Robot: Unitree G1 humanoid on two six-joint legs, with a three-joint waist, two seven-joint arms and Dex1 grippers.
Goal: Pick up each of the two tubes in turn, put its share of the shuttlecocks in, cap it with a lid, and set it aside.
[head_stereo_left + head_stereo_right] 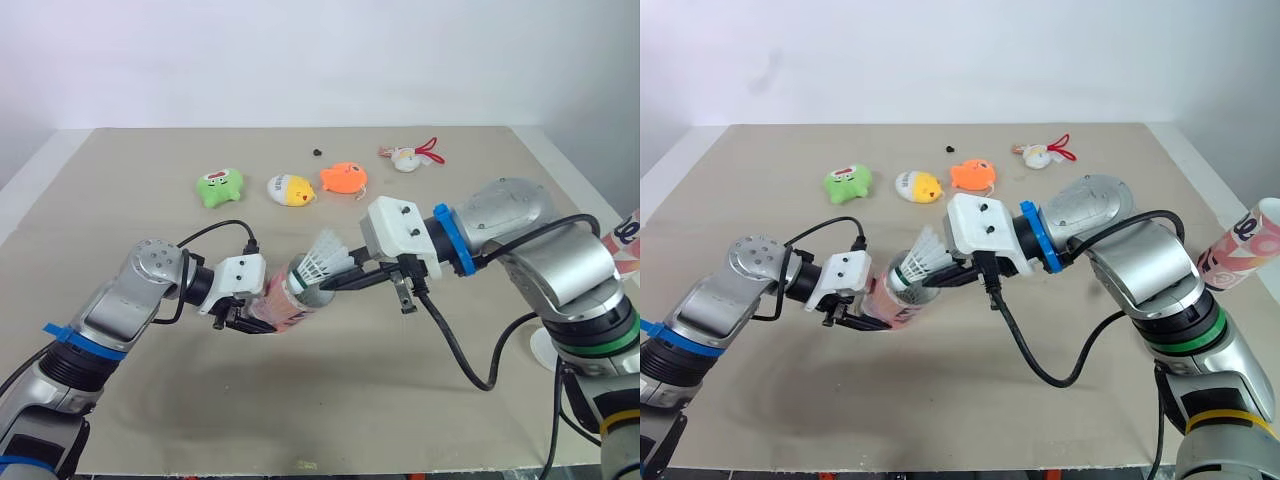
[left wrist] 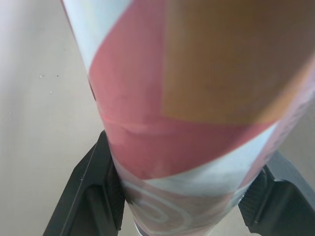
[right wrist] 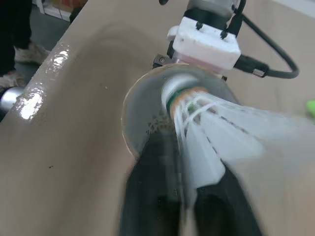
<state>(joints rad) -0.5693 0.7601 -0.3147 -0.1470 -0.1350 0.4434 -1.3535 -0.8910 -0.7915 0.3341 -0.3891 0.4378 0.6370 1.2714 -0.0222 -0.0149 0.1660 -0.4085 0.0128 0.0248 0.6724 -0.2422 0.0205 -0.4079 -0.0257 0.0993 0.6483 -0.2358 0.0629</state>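
Observation:
My left gripper (image 1: 245, 318) is shut on a pink-and-red patterned tube (image 1: 285, 303), held tilted above the table with its open mouth facing right. In the left wrist view the tube (image 2: 197, 98) sits between the black fingers (image 2: 93, 196). My right gripper (image 1: 335, 282) is shut on a white shuttlecock (image 1: 322, 262). The shuttlecock's cork end is at the tube's mouth and its feathers point up and away. In the right wrist view the shuttlecock (image 3: 211, 123) has its cork just inside the tube's rim (image 3: 133, 113). A second patterned tube (image 1: 1250, 245) stands at the right edge.
Small toys lie along the far side of the table: a green one (image 1: 218, 187), a yellow-and-white one (image 1: 290, 189), an orange one (image 1: 343, 178) and a white-and-red one (image 1: 410, 157). A small black object (image 1: 317, 151) lies beyond them. A white disc (image 1: 545, 350) lies at the right, partly behind my arm.

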